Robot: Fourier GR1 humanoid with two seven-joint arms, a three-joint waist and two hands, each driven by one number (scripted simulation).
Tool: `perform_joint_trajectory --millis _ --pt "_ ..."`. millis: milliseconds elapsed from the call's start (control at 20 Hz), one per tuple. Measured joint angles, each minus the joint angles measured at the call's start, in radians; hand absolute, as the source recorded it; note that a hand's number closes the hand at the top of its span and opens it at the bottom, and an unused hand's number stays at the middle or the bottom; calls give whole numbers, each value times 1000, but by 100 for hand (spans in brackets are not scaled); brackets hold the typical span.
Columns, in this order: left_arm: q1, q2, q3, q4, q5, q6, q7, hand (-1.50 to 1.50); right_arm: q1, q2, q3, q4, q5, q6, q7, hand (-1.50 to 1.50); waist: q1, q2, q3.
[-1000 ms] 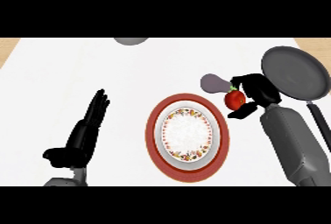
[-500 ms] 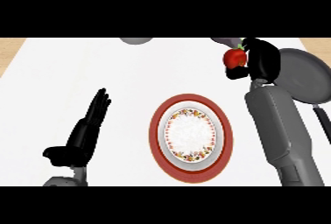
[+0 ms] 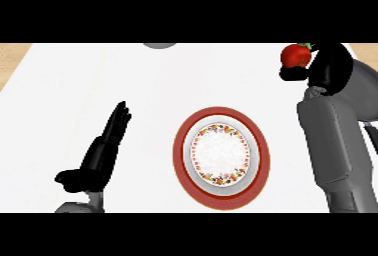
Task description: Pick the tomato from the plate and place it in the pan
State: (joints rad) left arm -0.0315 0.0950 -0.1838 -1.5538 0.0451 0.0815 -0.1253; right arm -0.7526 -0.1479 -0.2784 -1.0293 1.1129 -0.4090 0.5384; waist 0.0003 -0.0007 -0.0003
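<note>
A red tomato [image 3: 297, 55] with a green stem is held at the upper right, and my right hand [image 3: 328, 70] is shut on it, curled round its right side. The hand hangs high over the left part of the grey pan [image 3: 363, 95], most of which my right forearm covers. The red-rimmed plate [image 3: 221, 196] with its white, patterned centre lies bare in the middle of the counter. My left hand [image 3: 100, 150] rests open at the lower left, fingers pointing up.
A grey rounded object [image 3: 159, 45] peeks in at the counter's top edge. The pan's dark handle [image 3: 371, 134] runs down the right edge. Wooden floor shows at both upper corners.
My right hand has carried the tomato up from beside the plate and further toward the top right, the tomato still left of the pan. The left hand has not moved.
</note>
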Motion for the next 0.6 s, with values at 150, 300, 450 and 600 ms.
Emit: perform_joint_trajectory --millis 150,300,450,600 --pt "-6 0 7 -6 -1 -3 6 0 28 -55 -45 45 -38 -60 -59 150 4 2 0" --pt "-6 1 5 -14 -3 -10 10 0 36 -121 -85 129 -49 -142 -126 150 11 5 1" --pt "3 -9 -7 -19 -12 -7 10 0 42 -187 -107 211 -22 -215 -163 150 16 7 1" --pt "12 -13 -14 -21 -16 -11 -1 0 20 -251 -148 312 -39 -303 -228 150 24 11 2"
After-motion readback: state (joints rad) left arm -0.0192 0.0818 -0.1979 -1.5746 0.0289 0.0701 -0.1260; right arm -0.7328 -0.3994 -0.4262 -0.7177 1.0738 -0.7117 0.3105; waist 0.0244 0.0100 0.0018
